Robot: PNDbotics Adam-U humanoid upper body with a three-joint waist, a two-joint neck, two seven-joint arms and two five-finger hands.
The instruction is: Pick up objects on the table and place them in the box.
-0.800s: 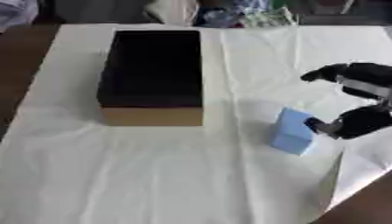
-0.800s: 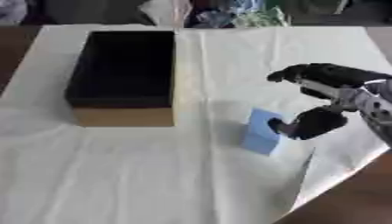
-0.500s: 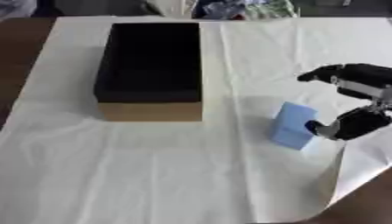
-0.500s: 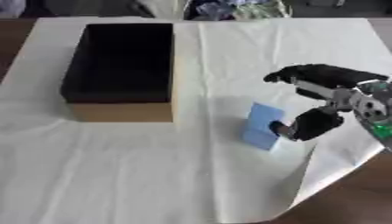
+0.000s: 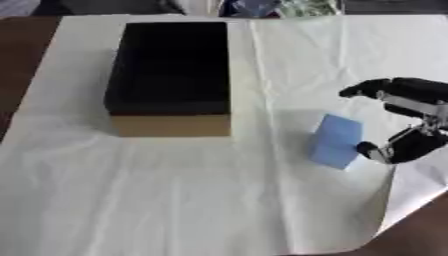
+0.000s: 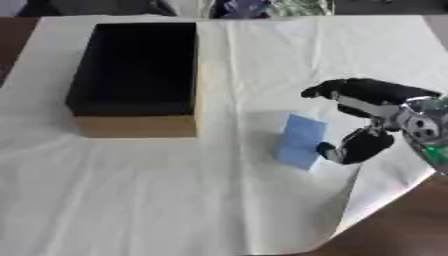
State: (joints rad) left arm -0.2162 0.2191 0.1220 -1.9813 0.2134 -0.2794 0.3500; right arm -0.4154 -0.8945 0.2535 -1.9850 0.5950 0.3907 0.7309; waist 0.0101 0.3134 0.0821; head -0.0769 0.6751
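Observation:
A light blue block stands on the white cloth, to the right of the box. The box is long, black inside with a tan front wall, and nothing shows in it. My right hand is just right of the block. Its fingers arch open above the block's far right corner, while the thumb sits against the block's lower right edge. The fingers are not closed round the block. My left hand does not show in either view.
The white cloth covers most of the brown table, whose bare wood shows at the lower right and the far left. Some mixed items lie beyond the cloth's far edge.
The whole picture has shifted slightly, so the camera moved. My right hand stays beside the blue block in much the same pose.

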